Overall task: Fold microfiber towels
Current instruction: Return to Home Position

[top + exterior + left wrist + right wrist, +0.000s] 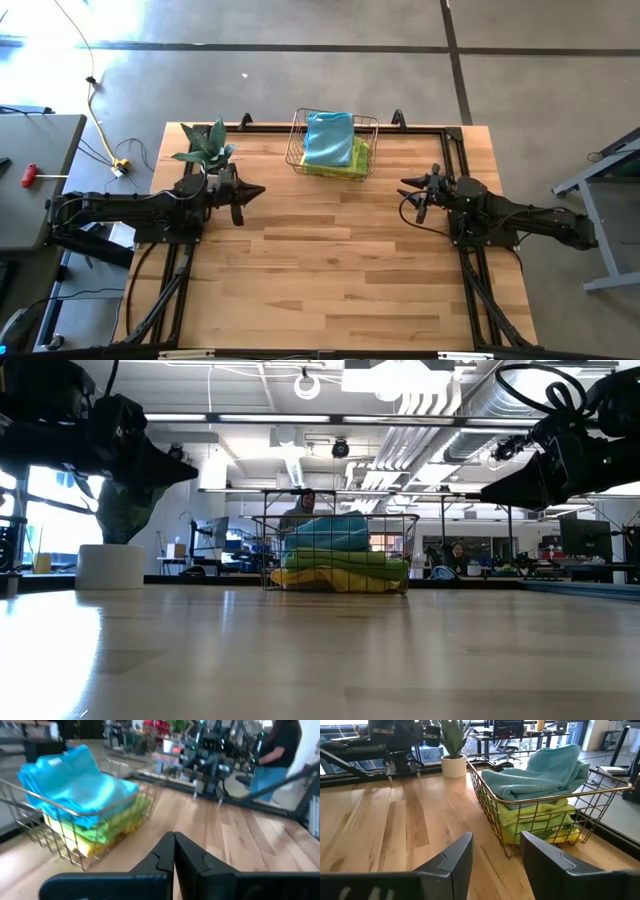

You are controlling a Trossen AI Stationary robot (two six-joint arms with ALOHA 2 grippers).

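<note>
I'm seeing microfiber towels (535, 777) stacked in wire basket (295, 150) at surface's far edge: soft, light, floppy, so I'm favouring corner pinch. Left gripper (174, 836) pinched closed, right gripper (496, 836) partly open.

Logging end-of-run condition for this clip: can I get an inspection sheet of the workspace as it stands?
Surface: wooden table, no loose towel on it.
Job's things: teal towel on top of lime green towel and yellow towel, stacked in the wire basket at the far edge.
Clutter: potted plant at the far left corner.
Grippers: left gripper beside the plant, jaws shut, empty; right gripper opposite, jaws open, empty.
Cables: yellow cable on the floor left of the table; black cable looped at the right wrist.
Surroundings: grey side table with a red-handled tool; a person beyond the basket.
</note>
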